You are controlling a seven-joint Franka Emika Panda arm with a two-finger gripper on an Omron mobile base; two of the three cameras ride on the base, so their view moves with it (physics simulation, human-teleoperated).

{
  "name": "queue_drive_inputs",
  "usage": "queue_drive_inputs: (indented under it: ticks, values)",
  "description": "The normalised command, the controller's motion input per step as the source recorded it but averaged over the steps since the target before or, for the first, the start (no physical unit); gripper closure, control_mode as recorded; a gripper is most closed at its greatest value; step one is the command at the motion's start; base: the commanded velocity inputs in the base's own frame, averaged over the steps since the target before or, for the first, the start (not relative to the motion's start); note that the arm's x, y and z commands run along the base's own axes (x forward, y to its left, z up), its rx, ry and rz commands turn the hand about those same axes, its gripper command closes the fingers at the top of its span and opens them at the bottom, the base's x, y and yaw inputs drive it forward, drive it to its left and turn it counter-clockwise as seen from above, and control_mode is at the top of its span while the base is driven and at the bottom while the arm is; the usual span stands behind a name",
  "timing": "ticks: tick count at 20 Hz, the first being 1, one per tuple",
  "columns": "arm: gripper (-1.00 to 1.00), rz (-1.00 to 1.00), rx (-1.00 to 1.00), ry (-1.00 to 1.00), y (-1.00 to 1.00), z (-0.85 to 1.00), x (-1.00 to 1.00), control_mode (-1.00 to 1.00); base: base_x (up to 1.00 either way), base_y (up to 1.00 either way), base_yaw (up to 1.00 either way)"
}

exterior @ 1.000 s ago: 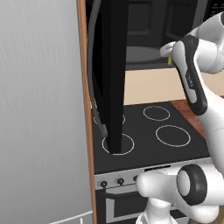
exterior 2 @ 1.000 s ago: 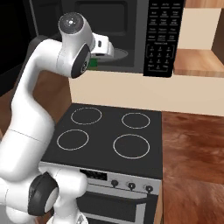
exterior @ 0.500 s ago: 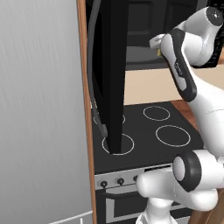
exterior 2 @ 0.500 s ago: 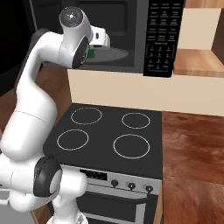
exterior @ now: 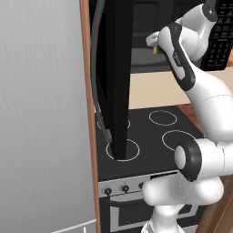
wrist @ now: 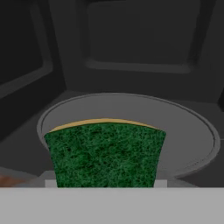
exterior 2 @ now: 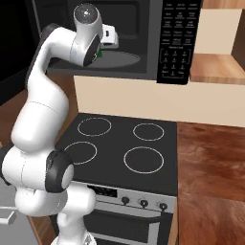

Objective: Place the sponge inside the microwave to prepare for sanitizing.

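The sponge (wrist: 105, 153), dark green face toward the hand camera with a thin yellow edge on top, sits between the jaws of my gripper (wrist: 105, 181). It hovers over the near part of the grey round turntable (wrist: 188, 131) inside the dark cavity of the microwave (exterior 2: 143, 19). In the left base view the gripper (exterior: 156, 45) and a bit of yellow-green sponge (exterior: 158, 50) are at the cavity mouth. The right base view shows the sponge (exterior 2: 99, 54) as a green speck beside my wrist, above the turntable (exterior 2: 122, 60). The microwave door (exterior: 113, 77) hangs wide open.
The open door stands edge-on left of my arm, its grey bar handle (exterior: 98, 91) facing left. A black four-ring stove (exterior 2: 119, 143) lies below the microwave. The keypad panel (exterior 2: 174, 43) is right of the cavity. Wooden counter (exterior 2: 210, 158) runs to the right; a grey panel (exterior: 41, 113) stands on the left.
My arm has swung the hand and sponge up and forward, from in front of the microwave into the mouth of its cavity. The jaws have kept the same grip.
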Motion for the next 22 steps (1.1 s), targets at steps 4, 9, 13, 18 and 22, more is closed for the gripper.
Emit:
queue_drive_inputs:
  ticks: [4, 9, 13, 18, 22]
  values:
    - [1.0, 0.11, -0.01, 0.02, 0.07, -0.13, 0.4, -1.0, 0.0, 0.0, 0.0]
    - [1.0, 0.1, -0.05, 0.01, 0.12, -0.11, 0.28, -1.0, 0.0, 0.0, 0.0]
    - [1.0, 0.05, -0.07, 0.0, 0.18, -0.07, 0.25, -1.0, 0.0, 0.0, 0.0]
    - [1.0, 0.03, -0.03, 0.08, 0.1, -0.01, 0.27, -1.0, 0.0, 0.0, 0.0]
    - [1.0, 0.01, -0.02, 0.11, 0.02, -0.09, 0.17, -1.0, 0.0, 0.0, 0.0]
